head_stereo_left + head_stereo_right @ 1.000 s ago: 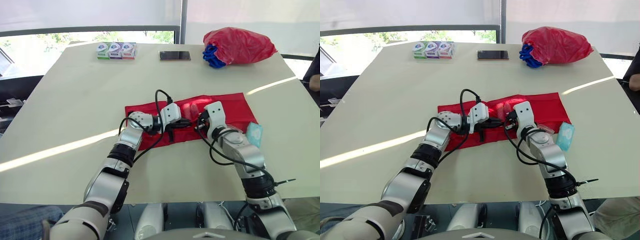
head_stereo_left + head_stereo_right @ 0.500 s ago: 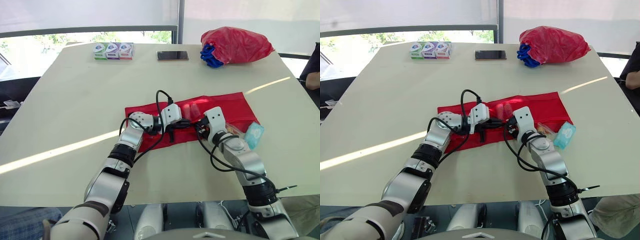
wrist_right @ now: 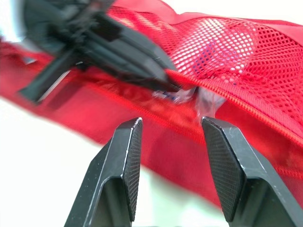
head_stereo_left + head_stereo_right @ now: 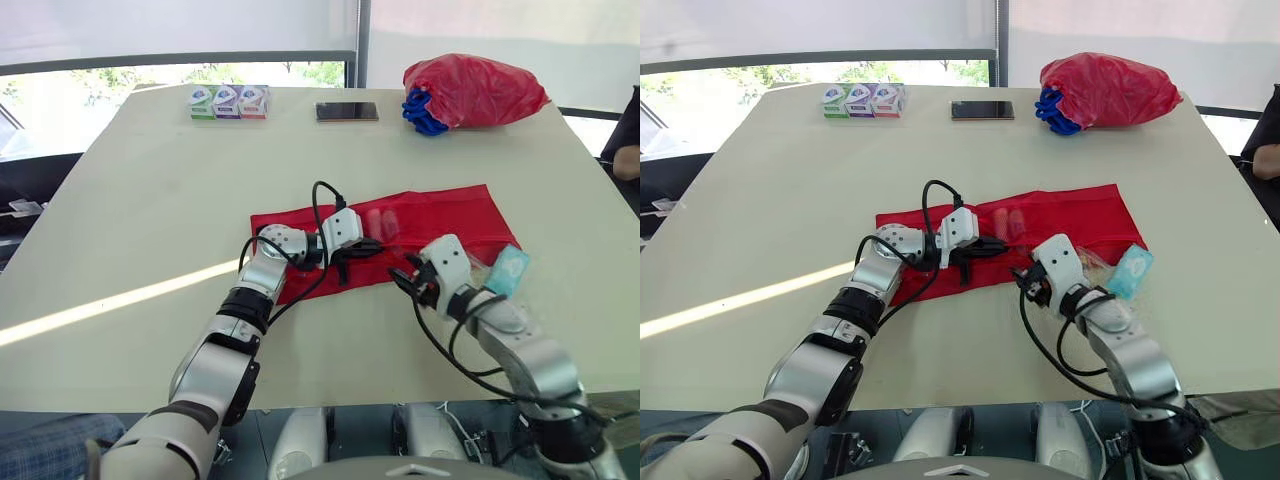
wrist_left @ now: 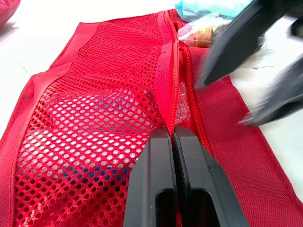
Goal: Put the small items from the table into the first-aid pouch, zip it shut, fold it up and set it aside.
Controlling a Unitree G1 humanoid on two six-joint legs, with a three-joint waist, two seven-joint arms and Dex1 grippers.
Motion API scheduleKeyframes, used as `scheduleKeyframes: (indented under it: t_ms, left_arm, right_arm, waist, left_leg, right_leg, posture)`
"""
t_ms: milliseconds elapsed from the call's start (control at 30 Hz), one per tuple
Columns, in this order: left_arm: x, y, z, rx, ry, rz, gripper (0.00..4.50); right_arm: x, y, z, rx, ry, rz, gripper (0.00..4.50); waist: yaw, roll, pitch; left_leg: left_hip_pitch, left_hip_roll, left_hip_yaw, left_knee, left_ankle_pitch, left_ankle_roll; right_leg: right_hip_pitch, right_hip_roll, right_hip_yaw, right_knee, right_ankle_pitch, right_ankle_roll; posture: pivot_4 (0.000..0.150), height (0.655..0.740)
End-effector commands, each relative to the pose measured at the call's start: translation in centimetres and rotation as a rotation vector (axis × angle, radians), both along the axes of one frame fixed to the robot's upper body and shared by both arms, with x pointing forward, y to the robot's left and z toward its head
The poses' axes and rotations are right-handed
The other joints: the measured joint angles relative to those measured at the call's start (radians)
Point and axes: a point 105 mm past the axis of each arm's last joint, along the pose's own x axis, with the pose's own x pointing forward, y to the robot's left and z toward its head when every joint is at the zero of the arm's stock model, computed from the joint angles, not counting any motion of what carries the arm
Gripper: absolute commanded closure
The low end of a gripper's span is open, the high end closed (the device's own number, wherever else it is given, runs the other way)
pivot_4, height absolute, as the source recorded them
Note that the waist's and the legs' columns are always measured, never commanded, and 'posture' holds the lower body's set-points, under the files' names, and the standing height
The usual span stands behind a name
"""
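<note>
Pulled right claw (image 3: 171,124) back off red pouch (image 4: 440,212) toward near tabletop (image 4: 150,180) edge; now spread, empty. Keeping left claw (image 5: 173,135) clenched on pouch's mesh zipper edge, mid-tabletop. Still to load: teal pack (image 4: 508,270) at pouch's right end. Probably next pick.

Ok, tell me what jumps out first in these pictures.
The red pouch lies spread in the middle of the table, the left gripper shut on its mesh edge, the right gripper open close by. A bulging red bag sits at the far right corner.
</note>
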Motion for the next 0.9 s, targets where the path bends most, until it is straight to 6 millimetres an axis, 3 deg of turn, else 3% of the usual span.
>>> scheduleKeyframes:
  t_ms: [33, 233, 367, 533, 633, 767, 900]
  left_arm:
    - [0.0, -0.2, 0.5, -0.004, -0.016, -0.019, 4.5]
    - [0.1, -0.1, 0.4, 0.002, -0.018, -0.024, 4.5]
    - [0.2, 0.0, 0.4, 0.003, -0.019, -0.026, 4.5]
    - [0.2, 0.2, 0.3, 0.001, -0.018, -0.028, 4.5]
    - [0.4, 0.4, 0.1, 0.004, -0.014, -0.023, 4.5]
    - [0.8, 0.7, 0.0, 0.009, -0.013, -0.007, 4.5]
    - [1.1, 1.0, -0.1, 0.017, -0.02, 0.003, 4.5]
  right_arm:
    - [-1.4, -1.5, 3.2, 0.059, -0.105, 0.017, 2.4]
    - [-5.1, -4.6, 5.0, 0.118, -0.145, 0.062, 2.4]
    - [-7.2, -8.6, 5.7, 0.113, -0.172, -0.023, 2.4]
    - [-9.9, -12.3, 6.2, 0.095, -0.172, -0.101, 0.15]
    - [-11.7, -14.4, 5.8, 0.017, -0.15, -0.143, 0.06]
    - [-13.4, -16.5, 6.8, -0.02, -0.168, -0.197, 0.06]
    - [-13.9, -16.7, 7.0, -0.014, -0.156, -0.19, 0.06]
  waist:
    - [-0.001, 0.0, 0.0]
    - [0.004, 0.0, 0.0]
    - [0.004, 0.0, 0.0]
    - [0.003, 0.0, 0.0]
    - [0.005, 0.0, -0.001]
    - [0.003, 0.0, -0.001]
    - [0.003, 0.0, -0.002]
  left_leg:
    - [0.0, 0.0, 0.0, 0.0, 0.0, 0.0]
    - [0.0, 0.0, -0.001, 0.0, 0.0, 0.0]
    - [0.0, 0.0, 0.0, 0.0, 0.0, 0.0]
    - [0.001, 0.001, 0.0, 0.0, 0.0, 0.0]
    - [0.001, 0.001, 0.0, -0.001, 0.0, 0.0]
    - [0.001, 0.001, 0.001, -0.001, 0.0, 0.0]
    - [0.002, 0.001, 0.001, -0.002, 0.0, 0.001]
  right_leg:
    - [0.0, 0.0, 0.0, 0.0, 0.0, 0.0]
    - [0.001, 0.0, -0.001, -0.001, 0.0, 0.0]
    - [0.001, 0.0, 0.0, 0.0, 0.0, 0.0]
    - [0.001, 0.0, 0.0, 0.0, 0.0, 0.0]
    - [0.001, 0.0, 0.0, -0.001, 0.0, 0.0]
    - [0.002, 0.0, 0.001, -0.001, 0.0, 0.0]
    - [0.002, 0.0, 0.001, -0.001, 0.0, 0.0]
  posture:
    - [0.15, 0.74]
    - [0.15, 0.74]
    - [0.15, 0.74]
    - [0.15, 0.74]
    - [0.15, 0.74]
    - [0.15, 0.74]
    - [0.15, 0.74]
